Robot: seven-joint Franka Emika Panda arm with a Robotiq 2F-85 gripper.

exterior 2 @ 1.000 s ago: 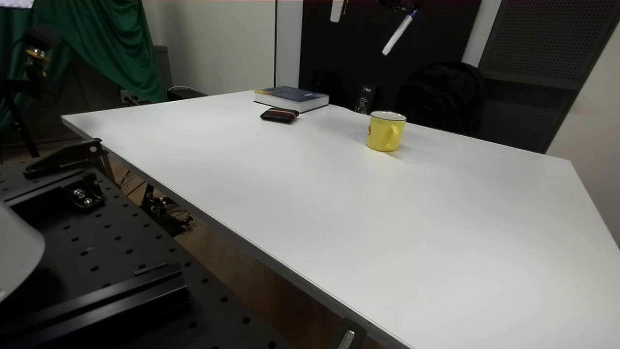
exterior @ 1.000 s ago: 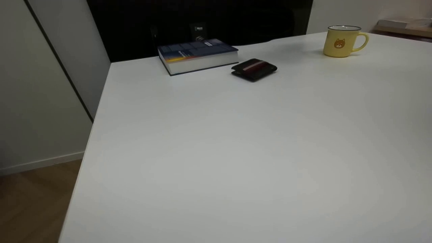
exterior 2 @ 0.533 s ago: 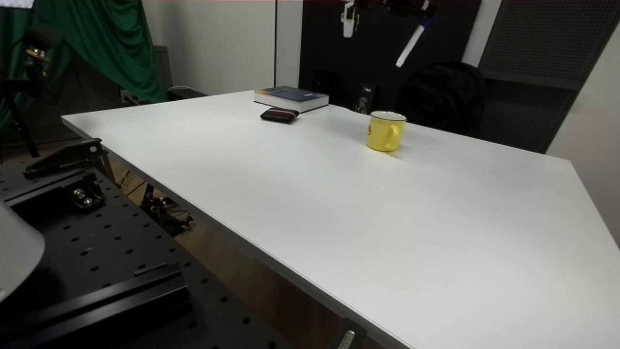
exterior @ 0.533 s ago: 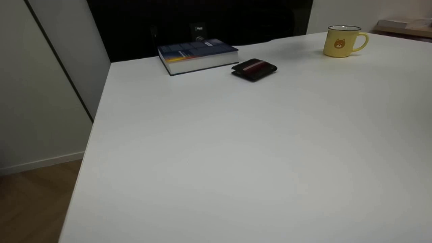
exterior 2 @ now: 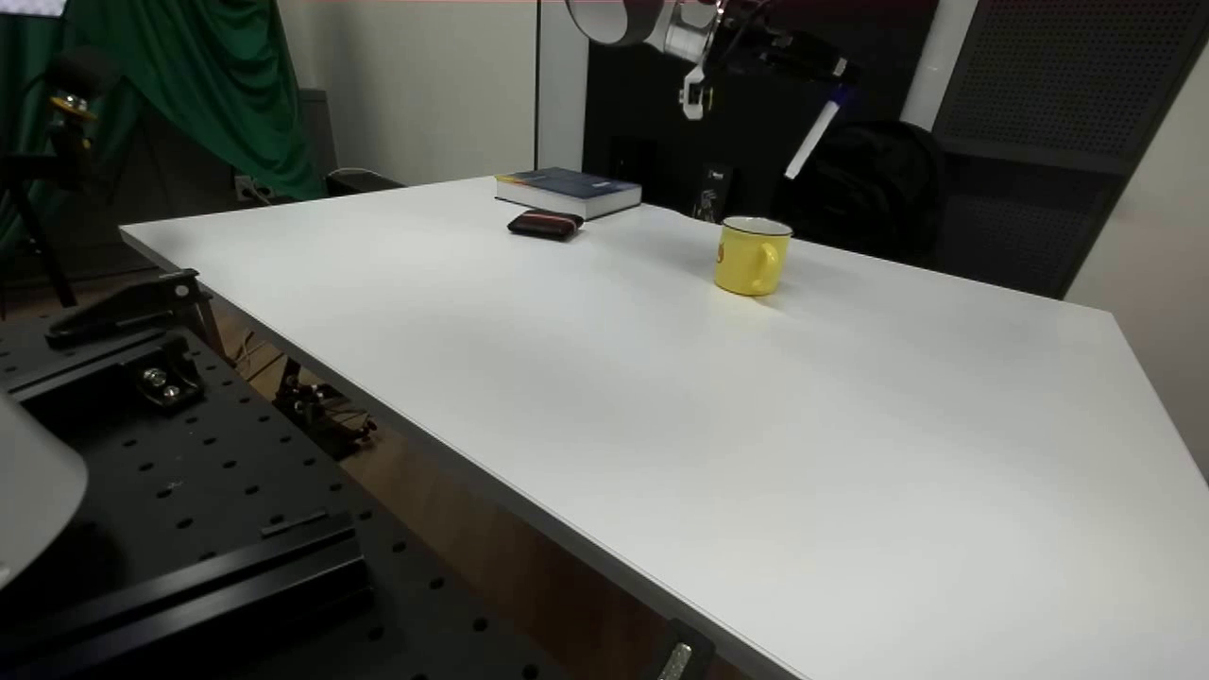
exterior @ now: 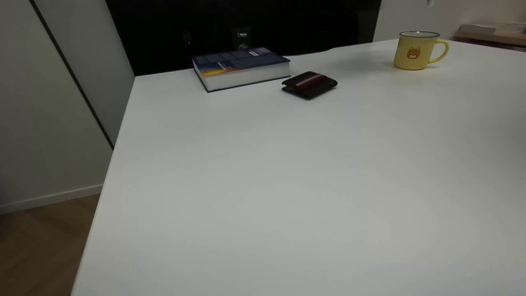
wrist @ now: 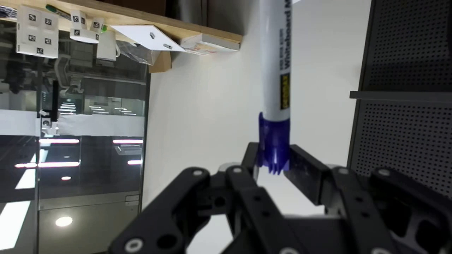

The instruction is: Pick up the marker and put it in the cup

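Note:
The marker (exterior 2: 812, 142), white with a blue cap, is held tilted in the air, its white end pointing down. In the wrist view the marker (wrist: 276, 67) sticks up from my gripper (wrist: 273, 155), whose fingertips are shut on the blue cap. In an exterior view my gripper (exterior 2: 839, 80) is at the top, above and a little right of the cup. The yellow cup (exterior 2: 751, 257) stands upright on the white table, apart from the marker. The cup (exterior: 414, 51) shows a bear mark in an exterior view. The wrist view does not show the cup.
A blue book (exterior: 242, 68) and a dark folded wallet (exterior: 310, 85) lie on the white table (exterior: 287, 185), left of the cup. A black backpack (exterior 2: 864, 194) is behind the table. A small pale thing (exterior: 430, 2) at the top edge is too small to identify.
My arm has come down into an exterior view, carrying the marker lower and a little to the right, nearer the cup. The cup, book and wallet have not moved.

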